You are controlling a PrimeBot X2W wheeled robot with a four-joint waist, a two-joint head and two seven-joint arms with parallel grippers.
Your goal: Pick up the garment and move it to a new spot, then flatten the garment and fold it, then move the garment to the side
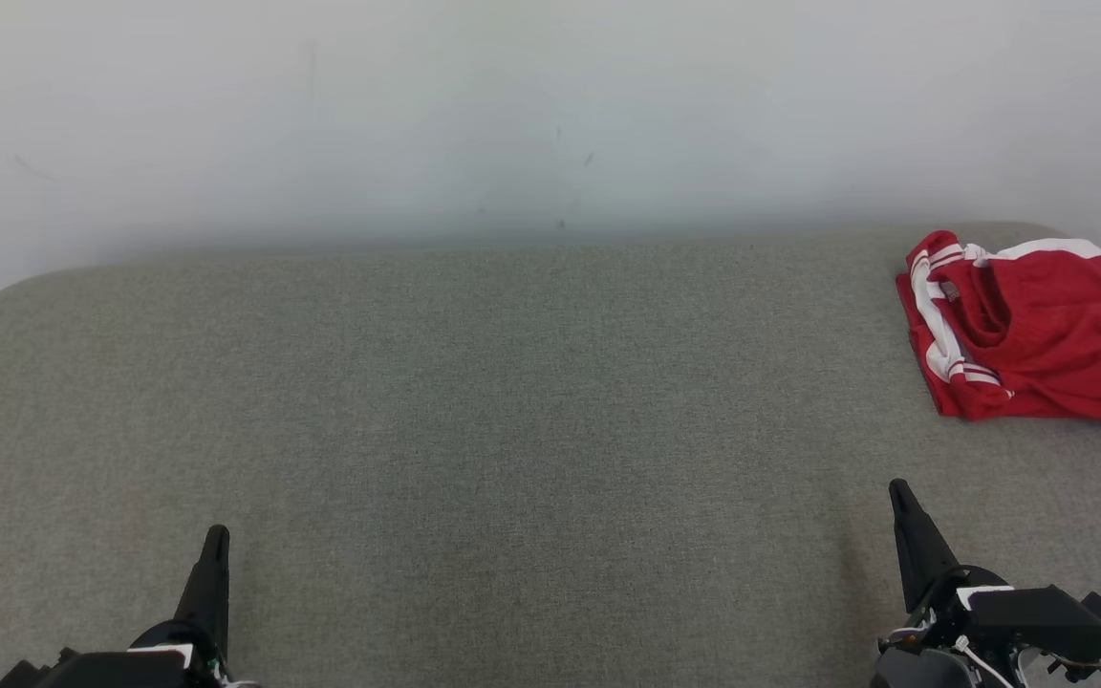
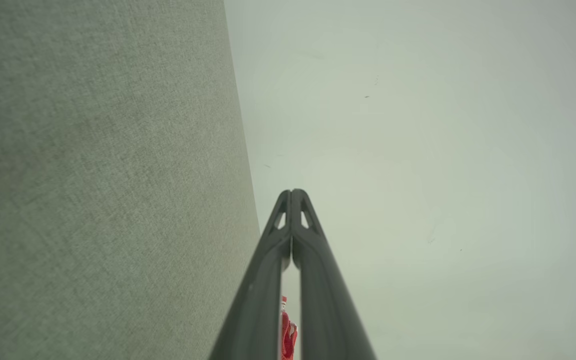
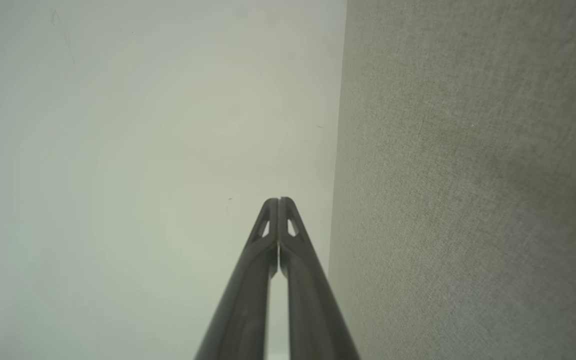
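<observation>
Right gripper [image 1: 897,491] and left gripper [image 1: 217,534] — both closed, empty — sit short of the garment [image 1: 1038,334], ahead-right of the right gripper: open fully, then pinch a raised fold

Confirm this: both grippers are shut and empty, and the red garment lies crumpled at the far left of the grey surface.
Wrong side. The head view shows the garment crumpled at the far right of the grey surface, not the left. The rest stands: the left gripper and right gripper are shut and empty.
</observation>
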